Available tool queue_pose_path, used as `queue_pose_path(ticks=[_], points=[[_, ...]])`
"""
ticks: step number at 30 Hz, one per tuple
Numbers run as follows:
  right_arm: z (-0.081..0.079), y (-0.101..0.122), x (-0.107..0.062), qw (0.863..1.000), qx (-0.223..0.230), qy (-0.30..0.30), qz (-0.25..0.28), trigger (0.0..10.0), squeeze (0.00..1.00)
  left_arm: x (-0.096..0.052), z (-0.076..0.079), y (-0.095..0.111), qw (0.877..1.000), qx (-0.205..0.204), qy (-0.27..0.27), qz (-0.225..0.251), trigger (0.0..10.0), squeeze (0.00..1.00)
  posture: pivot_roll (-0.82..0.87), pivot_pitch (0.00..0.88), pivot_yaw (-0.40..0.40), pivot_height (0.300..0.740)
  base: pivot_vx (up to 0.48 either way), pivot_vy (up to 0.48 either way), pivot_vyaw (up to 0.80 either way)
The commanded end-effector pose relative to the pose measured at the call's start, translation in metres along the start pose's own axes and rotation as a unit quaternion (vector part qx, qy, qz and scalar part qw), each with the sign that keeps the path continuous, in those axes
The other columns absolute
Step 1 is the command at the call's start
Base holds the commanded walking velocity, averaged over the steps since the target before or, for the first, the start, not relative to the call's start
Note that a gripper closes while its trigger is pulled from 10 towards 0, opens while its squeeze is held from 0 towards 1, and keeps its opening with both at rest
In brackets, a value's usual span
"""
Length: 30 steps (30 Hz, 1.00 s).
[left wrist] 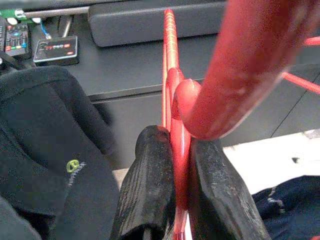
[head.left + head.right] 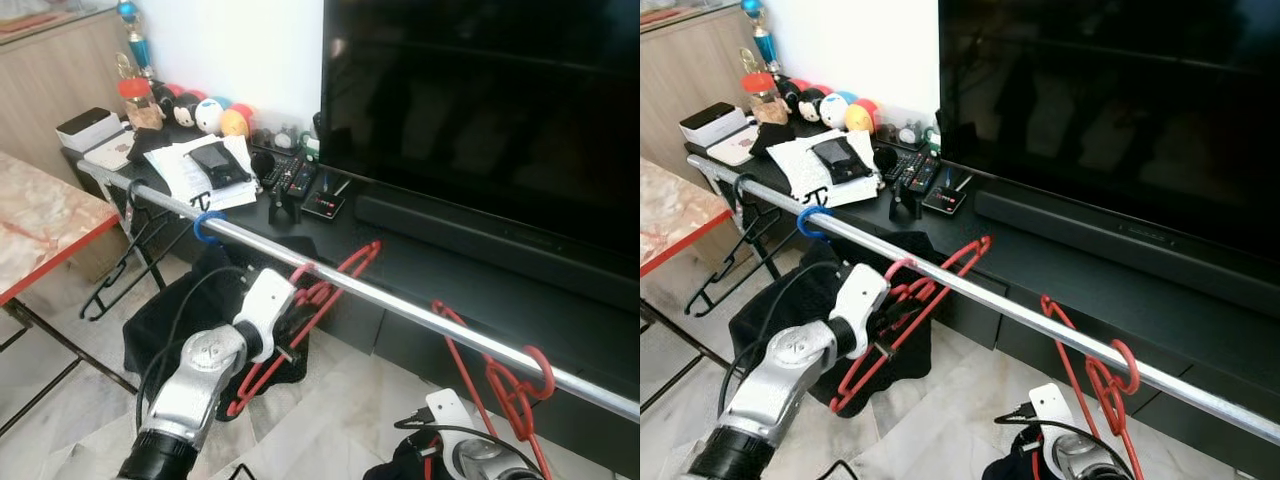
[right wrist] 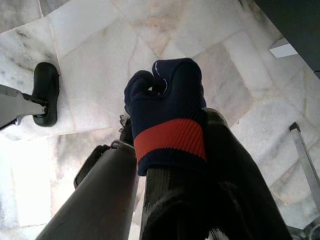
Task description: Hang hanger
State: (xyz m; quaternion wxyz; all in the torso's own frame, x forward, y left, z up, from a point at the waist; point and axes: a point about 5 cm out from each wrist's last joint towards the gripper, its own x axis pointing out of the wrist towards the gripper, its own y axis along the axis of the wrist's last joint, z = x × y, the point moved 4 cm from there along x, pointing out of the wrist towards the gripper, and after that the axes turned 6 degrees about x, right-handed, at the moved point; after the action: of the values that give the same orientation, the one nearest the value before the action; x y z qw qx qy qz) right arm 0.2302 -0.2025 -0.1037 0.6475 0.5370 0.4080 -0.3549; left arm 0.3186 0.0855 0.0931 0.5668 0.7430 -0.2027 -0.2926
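The left claw (image 1: 181, 185) is raised just beneath the silver rail (image 2: 400, 305), its two black fingers (image 1: 150, 185) pressed together on the thin bar of a red hanger (image 2: 318, 292). That hanger's hook is off the rail, just on the near side of it, and its frame slopes down past the wrist toward the floor. Behind the claw, on the far side of the hanger, a black garment (image 2: 185, 305) droops from the rail, and farther along the rail to the claw's left sit a blue ring (image 2: 207, 225) and a black hanger (image 2: 130, 265). Beyond the rail, the dark low surface (image 2: 420, 260) carries papers (image 2: 200, 170), remote controls (image 2: 290, 175) and a row of small plush toys (image 2: 205, 112), with a large black television (image 2: 490, 110) standing over it. To the right of the left claw, a second red hanger (image 2: 510, 385) hangs by its hook on the same rail. The right claw (image 3: 172, 150) is held low over the pale marble floor (image 3: 90, 65), below that second hanger, with a navy cloth with a red band (image 3: 167, 115) lying over its fingers; whether those fingers are apart or together cannot be told.
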Motion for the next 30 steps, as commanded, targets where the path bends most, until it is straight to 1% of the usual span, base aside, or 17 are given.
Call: queue_pose_path(ticks=[1, 3, 6, 7, 9, 10, 13, 14, 15, 16, 18, 19, 23, 24, 26, 27, 30], points=[[0.001, 0.003, 0.0, 1.0, -0.003, 0.001, 0.005, 10.0, 0.0, -0.003, -0.006, 0.014, 0.999, 0.004, 0.017, 0.033, 0.0, 0.0, 0.02, 0.0, -0.022, 0.74, 0.0, 0.0, 0.0], [0.001, 0.003, 0.0, 1.0, -0.004, 0.001, 0.005, 10.0, 0.0, -0.003, -0.007, 0.015, 0.999, 0.004, 0.023, 0.037, 0.0, 0.0, 0.02, 0.0, -0.022, 0.74, 0.0, 0.0, 0.0], [0.001, 0.002, 0.0, 1.0, -0.002, 0.001, 0.005, 10.0, 0.0, -0.006, -0.005, 0.008, 1.0, 0.019, 0.018, 0.017, 0.0, 0.0, 0.01, 0.0, -0.018, 0.74, 0.0, 0.0, 0.0], [0.001, 0.002, 0.0, 1.0, -0.002, 0.001, 0.005, 10.0, 0.0, -0.008, -0.004, 0.003, 1.0, 0.025, 0.014, 0.004, 0.0, 0.0, 0.01, 0.0, -0.018, 0.74, 0.0, 0.0, 0.0], [0.001, 0.002, 0.0, 1.0, -0.002, 0.001, 0.005, 10.0, 0.0, -0.019, -0.003, -0.013, 0.998, 0.046, 0.002, -0.032, 0.0, 0.0, 0.01, 0.0, -0.018, 0.74, 0.0, 0.0, 0.0], [0.001, 0.002, 0.0, 1.0, -0.002, 0.001, 0.005, 10.0, 0.0, -0.025, -0.004, -0.022, 0.997, 0.054, -0.003, -0.052, 0.4, 0.0, 0.01, 0.0, -0.018, 0.74, 0.0, 0.0, 0.0], [0.001, 0.002, 0.0, 1.0, -0.002, 0.001, 0.005, 10.0, 0.0, -0.032, -0.004, -0.03, 0.996, 0.061, -0.009, -0.07, 0.8, 0.0, 0.02, 0.0, -0.018, 0.74, 0.0, 0.0, 0.0], [0.001, 0.002, 0.0, 1.0, -0.002, 0.001, 0.004, 10.0, 0.0, -0.044, -0.004, -0.049, 0.991, 0.074, -0.016, -0.112, 3.7, 0.0, 0.02, 0.0, -0.018, 0.74, 0.0, 0.0, 0.0], [0.001, 0.002, 0.0, 1.0, -0.002, 0.001, 0.004, 10.0, 0.0, -0.047, -0.005, -0.055, 0.989, 0.077, -0.018, -0.125, 3.7, 0.0, 0.02, 0.0, -0.018, 0.74, 0.0, 0.0, 0.0], [0.001, 0.002, 0.0, 1.0, -0.003, 0.001, 0.004, 10.0, 0.0, -0.05, -0.007, -0.065, 0.986, 0.083, -0.01, -0.145, 10.0, 0.0, 0.02, 0.0, -0.019, 0.74, 0.0, 0.0, 0.0], [0.001, 0.002, 0.0, 1.0, -0.003, 0.0, 0.004, 10.0, 0.0, -0.054, -0.014, -0.084, 0.98, 0.066, 0.019, -0.185, 10.0, 0.0, 0.02, 0.0, -0.019, 0.74, 0.0, 0.0, 0.0], [0.002, 0.002, 0.0, 1.0, -0.003, 0.0, 0.004, 10.0, 0.0, -0.054, -0.019, -0.1, 0.974, 0.049, 0.05, -0.217, 10.0, 0.0, 0.02, 0.0, -0.019, 0.74, 0.0, 0.0, 0.0], [0.002, 0.002, 0.0, 1.0, -0.001, -0.001, 0.005, 10.0, 0.0, -0.049, -0.03, -0.125, 0.959, 0.001, 0.12, -0.255, 10.0, 0.0, 0.01, 0.0, -0.021, 0.74, 0.0, 0.0, 0.0], [0.002, 0.003, 0.0, 1.0, -0.001, -0.001, 0.005, 10.0, 0.0, -0.047, -0.031, -0.135, 0.952, -0.035, 0.142, -0.269, 10.0, 0.0, 0.01, 0.0, -0.021, 0.74, 0.0, 0.0, 0.0], [0.002, 0.003, 0.0, 1.0, -0.001, -0.002, 0.006, 10.0, 0.0, -0.043, -0.028, -0.146, 0.94, -0.079, 0.162, -0.29, 10.0, 0.0, 0.01, 0.0, -0.019, 0.74, 0.0, 0.0, 0.0], [0.002, 0.003, 0.0, 1.0, 0.001, -0.002, 0.006, 10.0, 0.0, -0.041, -0.023, -0.152, 0.935, -0.092, 0.161, -0.303, 10.0, 0.0, 0.01, 0.0, -0.019, 0.74, 0.0, 0.0, 0.0], [0.002, 0.004, 0.0, 1.0, 0.007, -0.004, 0.008, 10.0, 0.0, -0.034, -0.008, -0.163, 0.929, -0.093, 0.146, -0.327, 10.0, 0.0, -0.01, 0.0, -0.012, 0.74, 0.0, 0.0, 0.0]])
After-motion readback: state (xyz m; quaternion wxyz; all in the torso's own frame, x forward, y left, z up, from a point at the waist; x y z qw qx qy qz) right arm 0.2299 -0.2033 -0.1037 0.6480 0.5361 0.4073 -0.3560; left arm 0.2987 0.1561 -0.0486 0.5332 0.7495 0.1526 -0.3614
